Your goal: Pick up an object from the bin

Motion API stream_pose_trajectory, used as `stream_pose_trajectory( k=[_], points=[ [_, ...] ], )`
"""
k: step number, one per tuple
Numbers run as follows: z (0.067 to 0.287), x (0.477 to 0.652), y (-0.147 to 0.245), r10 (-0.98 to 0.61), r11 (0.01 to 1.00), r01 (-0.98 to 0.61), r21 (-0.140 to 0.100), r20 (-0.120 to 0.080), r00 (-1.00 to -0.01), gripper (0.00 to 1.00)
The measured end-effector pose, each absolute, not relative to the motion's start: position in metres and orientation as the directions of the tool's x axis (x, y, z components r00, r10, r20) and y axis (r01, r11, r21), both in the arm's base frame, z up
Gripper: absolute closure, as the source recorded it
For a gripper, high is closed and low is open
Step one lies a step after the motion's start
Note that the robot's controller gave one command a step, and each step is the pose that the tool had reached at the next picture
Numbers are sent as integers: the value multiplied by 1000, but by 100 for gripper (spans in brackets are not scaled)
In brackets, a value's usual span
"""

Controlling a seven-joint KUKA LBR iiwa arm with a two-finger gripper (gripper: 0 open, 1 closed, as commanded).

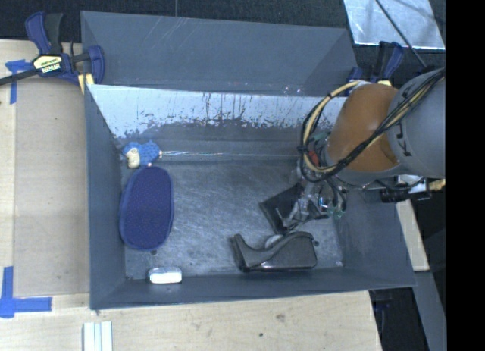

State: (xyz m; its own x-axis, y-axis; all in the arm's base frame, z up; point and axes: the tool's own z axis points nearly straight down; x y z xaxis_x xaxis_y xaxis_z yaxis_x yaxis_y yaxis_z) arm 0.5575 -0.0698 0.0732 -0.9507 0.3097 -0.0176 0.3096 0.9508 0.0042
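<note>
My gripper (pixel 294 214) is low in the right half of the bin, beneath the orange wrist cover. Right below it, near the bin's front wall, lies a black angular tool (pixel 276 254) with a grey handle part on top. The gripper is just above the tool's upper edge, and I cannot tell if they touch. A dark flat piece (pixel 274 207) sits at the gripper's left side; whether it belongs to the gripper or is a loose thing is unclear.
A dark blue oval pad (pixel 147 207) lies at the left. A small blue and yellow thing (pixel 139 154) sits above it by the back wall. A small white block (pixel 164 275) lies in the front left corner.
</note>
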Motion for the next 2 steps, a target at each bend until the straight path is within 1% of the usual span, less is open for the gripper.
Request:
stream_pose_trajectory(
  k=[1, 2],
  points=[
    [71, 556, -70, 305, 952, 305, 0, -9, -952, 100],
    [315, 562, -86, 268, 964, 268, 1, -14, -963, 100]
  ],
)
